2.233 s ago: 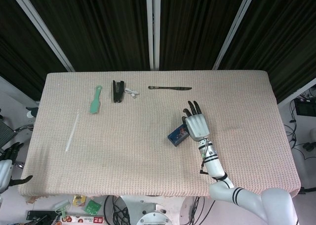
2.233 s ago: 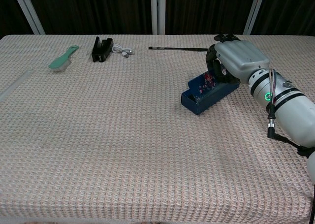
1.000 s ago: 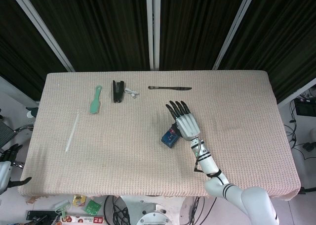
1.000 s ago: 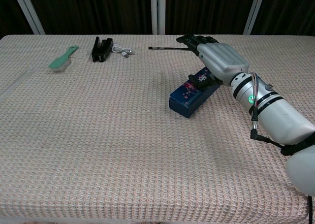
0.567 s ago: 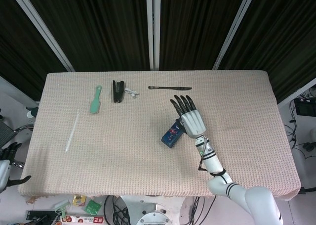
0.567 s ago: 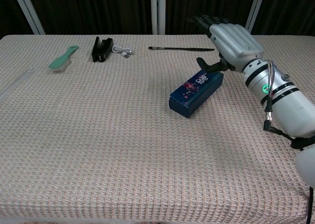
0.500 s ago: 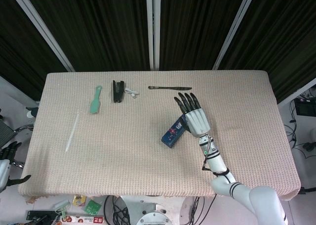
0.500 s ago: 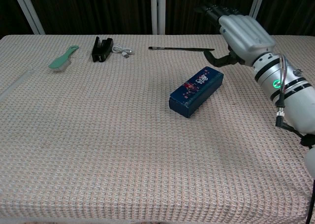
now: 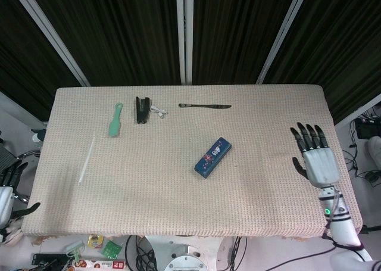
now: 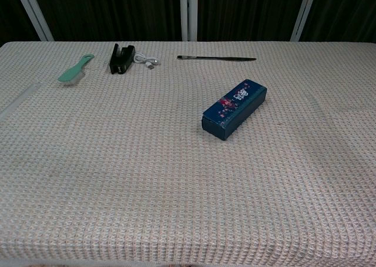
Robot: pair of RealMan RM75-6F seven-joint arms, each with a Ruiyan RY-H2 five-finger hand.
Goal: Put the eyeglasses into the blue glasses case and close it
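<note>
So your counter (image 9: 149, 181) is the biggest thing here: wide, covered in a beige waffle-weave cloth, probably enough grip that nothing slides.

Right hand (image 9: 315, 158) sits over the counter's right edge, well apart from everything, fingers spread and empty, so it's released. Left hand (image 9: 7, 187) is only partly in head view off the near-left corner; it looks empty with fingers apart, though it's too small to be sure. Chest view shows neither.

Blue glasses case (image 10: 234, 108) lies a bit right of centre, flat, angled diagonally, lid down. It's a rigid rectangular box, smooth with a small printed pattern on top. The eyeglasses aren't visible anywhere; my read is they're inside, but you can't confirm that from here. Task looks done or nearly so.

Far row, unrelated clutter: long thin dark tool (image 9: 205, 106), flat and slender; green brush (image 9: 115, 122), plastic with a handle; black clip-like block (image 9: 141, 109); short white cable (image 9: 158, 111) just beside it. Thin white stick (image 9: 87, 158) lies near the left edge.
</note>
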